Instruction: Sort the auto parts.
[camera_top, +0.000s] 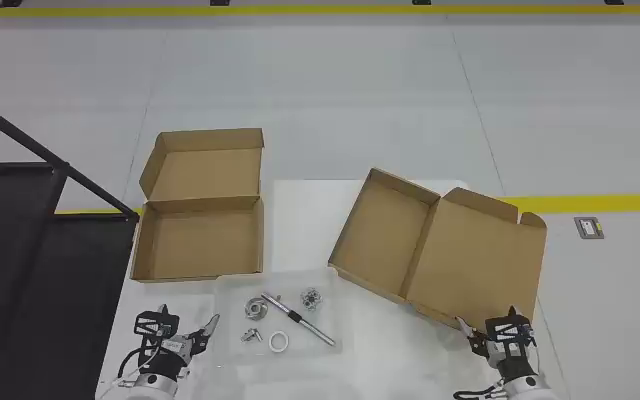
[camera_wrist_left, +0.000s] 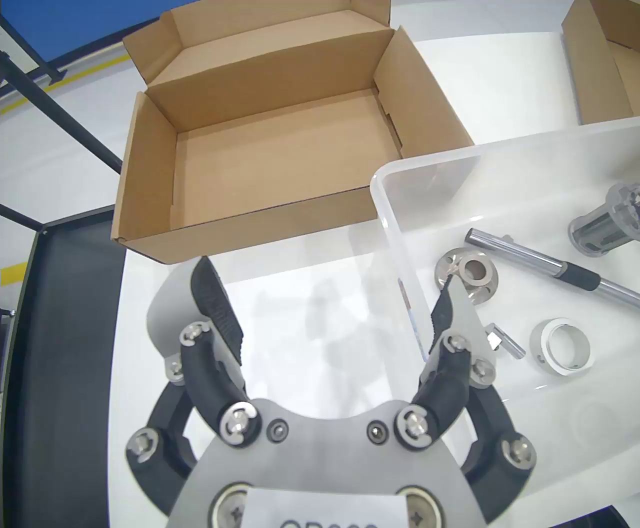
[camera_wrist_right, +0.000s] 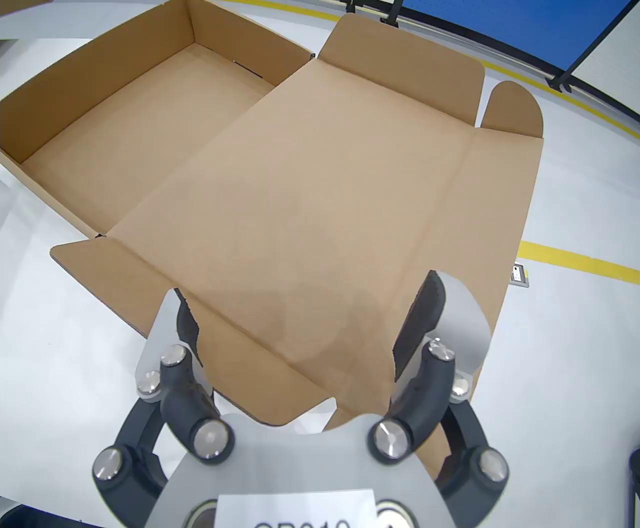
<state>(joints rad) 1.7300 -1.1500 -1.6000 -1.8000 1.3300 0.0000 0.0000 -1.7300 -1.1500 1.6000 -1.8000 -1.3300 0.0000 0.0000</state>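
A clear plastic tray (camera_top: 222, 300) (camera_wrist_left: 395, 170) at the table's front holds metal parts: a long shaft (camera_top: 300, 318) (camera_wrist_left: 530, 257), a flanged collar (camera_wrist_left: 467, 275), a plain ring (camera_top: 278, 342) (camera_wrist_left: 562, 347), a cylindrical bearing (camera_top: 311, 297) (camera_wrist_left: 607, 220) and a small bracket (camera_wrist_left: 505, 340). My left gripper (camera_top: 180, 325) (camera_wrist_left: 327, 275) is open at the tray's left wall, with one fingertip short of the collar and nothing held. My right gripper (camera_top: 497, 325) (camera_wrist_right: 305, 292) hangs open and empty over the lid flap (camera_wrist_right: 350, 200) of the right box.
An open cardboard box (camera_top: 200, 240) (camera_wrist_left: 280, 165) sits behind the tray on the left. A second open box (camera_top: 385, 235) (camera_wrist_right: 130, 125) lies angled on the right, its lid spread toward the right. A black frame (camera_top: 40, 260) borders the table's left side.
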